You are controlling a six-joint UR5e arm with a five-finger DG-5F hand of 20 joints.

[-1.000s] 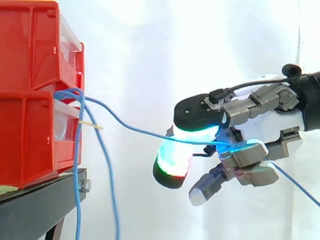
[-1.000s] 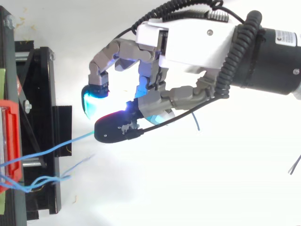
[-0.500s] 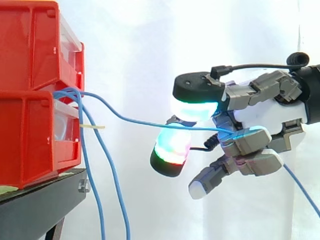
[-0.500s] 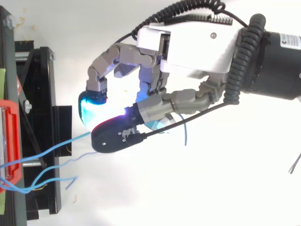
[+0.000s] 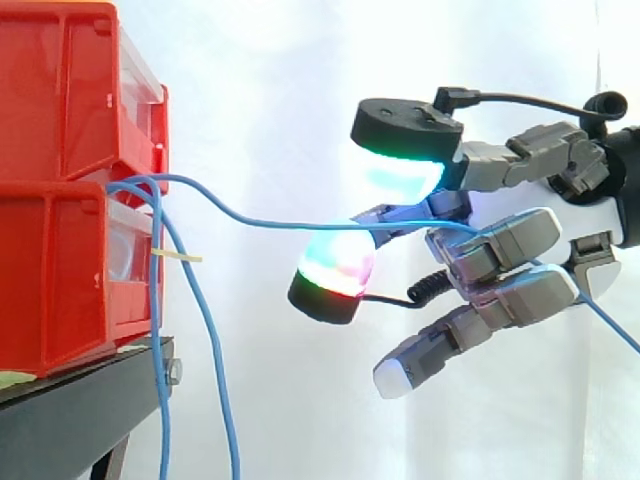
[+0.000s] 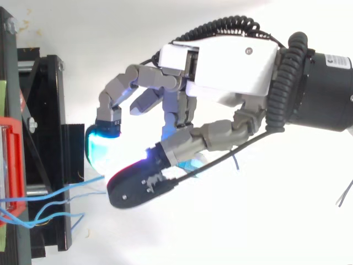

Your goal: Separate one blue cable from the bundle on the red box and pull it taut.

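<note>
Blue cables (image 5: 153, 320) are hanging from the stacked red bins (image 5: 60, 230) on the black stand (image 5: 70, 410), while one cable (image 5: 280, 224) is stretching nearly level into the hand (image 5: 585, 215), whose curled fingers (image 5: 500, 245) are pinching it.

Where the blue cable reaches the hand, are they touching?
Touching. The side view shows the blue cable running in between the hand's fingers and caught there.

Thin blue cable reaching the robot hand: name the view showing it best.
Side view: the thin blue cable runs unbroken from the red plastic box to the robot hand. The top view shows a short stretch over the black stand.
</note>
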